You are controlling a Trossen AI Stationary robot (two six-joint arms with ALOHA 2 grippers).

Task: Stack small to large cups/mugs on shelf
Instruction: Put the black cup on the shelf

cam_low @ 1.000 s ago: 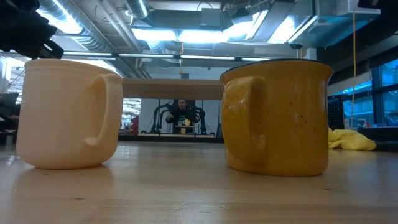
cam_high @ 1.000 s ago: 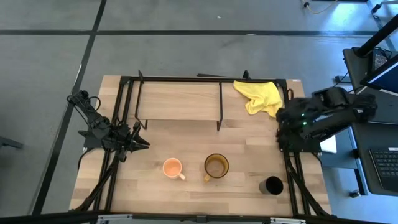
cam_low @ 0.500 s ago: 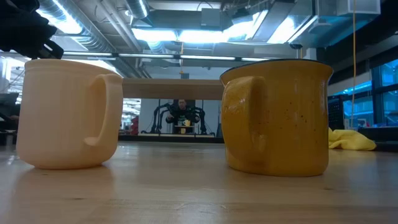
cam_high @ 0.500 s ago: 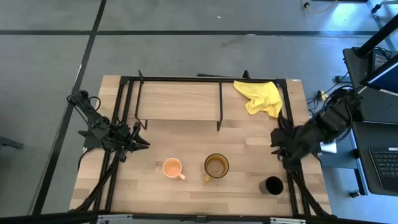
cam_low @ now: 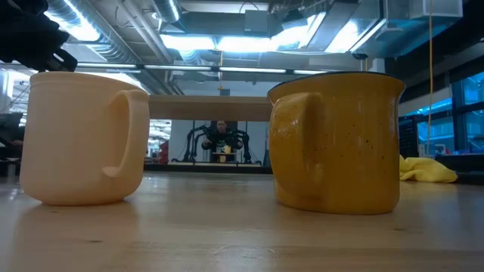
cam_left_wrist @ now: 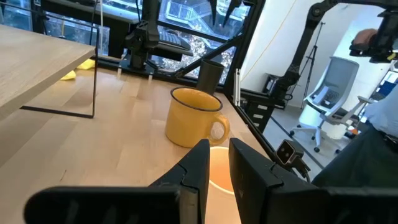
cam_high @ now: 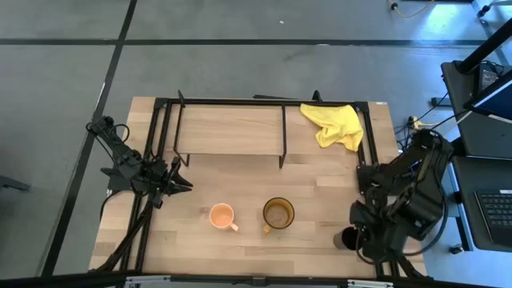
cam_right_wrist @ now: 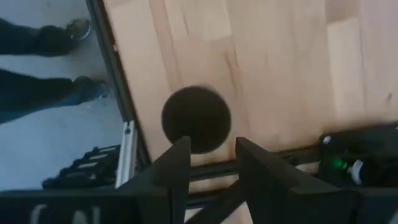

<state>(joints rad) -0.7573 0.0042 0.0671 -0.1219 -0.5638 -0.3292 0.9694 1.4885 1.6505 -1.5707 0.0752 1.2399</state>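
The small black cup (cam_high: 346,238) stands on the table near the right front corner, seen from above in the right wrist view (cam_right_wrist: 196,118). My right gripper (cam_right_wrist: 211,152) is open and points down beside and above the cup without touching it. The amber mug (cam_high: 278,214) and the peach mug (cam_high: 222,216) stand upright mid-table, handles toward the near edge. The shelf (cam_high: 228,132) stands at the far side, its wooden board bare. My left gripper (cam_high: 182,183) waits at the left, its fingers close together, pointing at the peach mug (cam_left_wrist: 221,177).
A yellow cloth (cam_high: 334,124) lies at the far right corner beside the shelf. Black frame rails (cam_high: 376,232) run along the table's right edge close to the black cup. The right arm (cam_high: 408,184) reaches in over that edge.
My right arm has swung from beside the yellow cloth toward the table's near edge and tipped downward, so that its gripper now stands over the black cup. The cups have not moved.
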